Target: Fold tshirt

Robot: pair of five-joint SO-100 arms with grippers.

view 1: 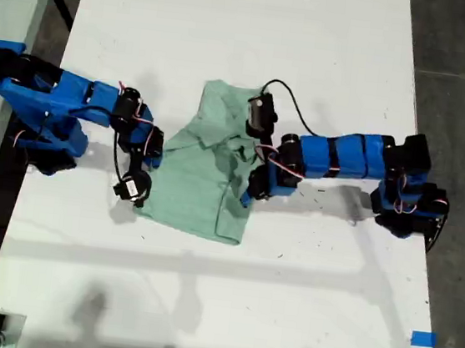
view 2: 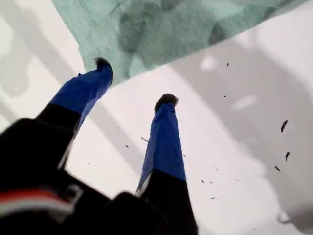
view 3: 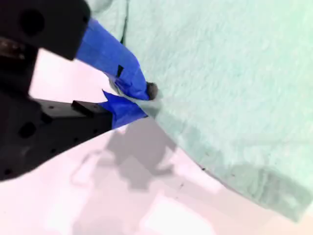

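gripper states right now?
My first gripper: open, at the tshirt edge.
My second gripper: shut on the tshirt edge.

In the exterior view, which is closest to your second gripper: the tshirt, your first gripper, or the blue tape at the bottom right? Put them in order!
1. The tshirt: pinched in my second gripper's fingers.
2. My first gripper: across the shirt, exterior view's left.
3. The blue tape: farthest, exterior view's lower right.

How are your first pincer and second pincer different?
My first pincer is open, holding nothing; my second pincer is shut on the tshirt edge. The first is mostly over bare table; the second sits against cloth. Both have blue fingers.
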